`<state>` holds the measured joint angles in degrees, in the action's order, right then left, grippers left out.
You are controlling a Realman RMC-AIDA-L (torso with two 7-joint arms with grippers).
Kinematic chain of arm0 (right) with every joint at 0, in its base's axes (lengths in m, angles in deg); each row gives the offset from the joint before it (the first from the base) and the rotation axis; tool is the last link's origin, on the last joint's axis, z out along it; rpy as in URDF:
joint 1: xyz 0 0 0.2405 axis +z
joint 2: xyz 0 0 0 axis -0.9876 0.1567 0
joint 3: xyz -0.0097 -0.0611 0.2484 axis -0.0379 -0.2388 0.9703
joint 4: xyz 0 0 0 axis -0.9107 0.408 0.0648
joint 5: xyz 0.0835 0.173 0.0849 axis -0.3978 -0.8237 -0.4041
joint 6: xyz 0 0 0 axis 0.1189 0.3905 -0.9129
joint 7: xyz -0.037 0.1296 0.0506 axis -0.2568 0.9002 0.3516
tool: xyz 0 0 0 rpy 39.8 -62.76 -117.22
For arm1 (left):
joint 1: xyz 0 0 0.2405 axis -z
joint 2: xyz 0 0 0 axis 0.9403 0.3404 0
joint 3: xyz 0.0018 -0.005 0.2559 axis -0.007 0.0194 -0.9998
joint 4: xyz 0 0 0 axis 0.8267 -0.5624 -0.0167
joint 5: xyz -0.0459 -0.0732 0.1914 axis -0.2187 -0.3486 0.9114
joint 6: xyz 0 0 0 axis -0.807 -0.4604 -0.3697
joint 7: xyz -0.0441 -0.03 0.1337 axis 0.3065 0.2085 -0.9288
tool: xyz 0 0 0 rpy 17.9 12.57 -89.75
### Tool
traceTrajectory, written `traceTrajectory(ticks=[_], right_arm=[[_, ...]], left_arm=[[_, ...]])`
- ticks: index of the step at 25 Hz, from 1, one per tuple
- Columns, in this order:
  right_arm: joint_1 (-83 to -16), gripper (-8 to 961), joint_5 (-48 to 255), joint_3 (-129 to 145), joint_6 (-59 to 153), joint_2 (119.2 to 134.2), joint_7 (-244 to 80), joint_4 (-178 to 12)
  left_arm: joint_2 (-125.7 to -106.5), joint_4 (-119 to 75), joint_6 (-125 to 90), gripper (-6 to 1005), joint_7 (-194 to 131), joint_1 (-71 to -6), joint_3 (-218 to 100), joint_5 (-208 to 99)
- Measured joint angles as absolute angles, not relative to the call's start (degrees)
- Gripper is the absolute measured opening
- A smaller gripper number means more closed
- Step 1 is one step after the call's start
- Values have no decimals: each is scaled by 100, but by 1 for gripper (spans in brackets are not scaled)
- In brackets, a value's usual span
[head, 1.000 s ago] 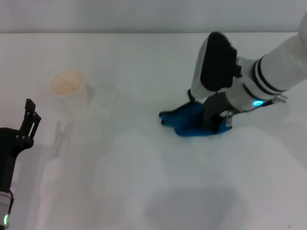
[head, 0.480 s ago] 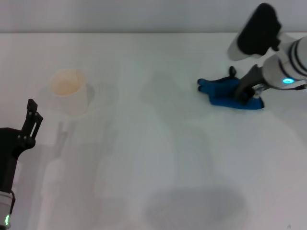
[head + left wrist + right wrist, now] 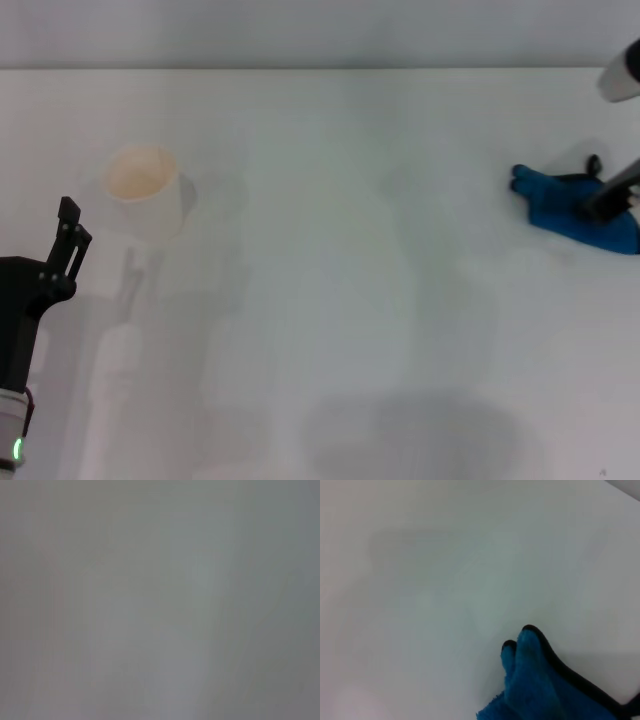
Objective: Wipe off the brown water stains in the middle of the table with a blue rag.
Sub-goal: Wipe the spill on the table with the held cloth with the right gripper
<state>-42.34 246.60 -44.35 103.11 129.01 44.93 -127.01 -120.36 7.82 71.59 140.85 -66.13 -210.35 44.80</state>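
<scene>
**Rag at the right edge of the table, no stain visible**

Hidden / unclear: the right gripper [image 3: 610, 200] is mostly cut off at the right border of the head view; only a dark finger shows, reaching down into the blue rag [image 3: 575, 210]. Whether its fingers are clenched on the cloth or only pressing it cannot be told. The left wrist view is a featureless grey blur. The right wrist view shows bare tabletop and one bunched corner of the blue rag [image 3: 540, 680] with its dark edging. No brown smear can be made out on the table [image 3: 330, 300] in any view.

Count: one blue rag, crumpled, lying on the table at its far right side. One white cup [image 3: 145, 190], upright, on the left side, its inside tinted pale orange. Two grippers: the left gripper [image 3: 68, 240] is parked at the left edge, near the cup but apart from it, its dark fingers pointing up and close together with no object between them.

Change: one second ago the rag and right arm were near the table's middle; half a second ago further right; now at the right border. Left gripper and cup unchanged.
</scene>
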Motion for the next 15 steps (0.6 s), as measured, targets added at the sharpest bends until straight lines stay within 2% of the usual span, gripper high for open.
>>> traceTrajectory(ticks=[6,15], right_arm=[[-4695,137,24683,-4274,10769,12928,4771,-13418],[-4802,143,24684,-4151,11288,12937,4790,-13522]], left_arm=[[-12036,773,7164,861,14085,-6587,-21031,4480],[-12036,752,7168,861,14085,-6579,-21031,4480]])
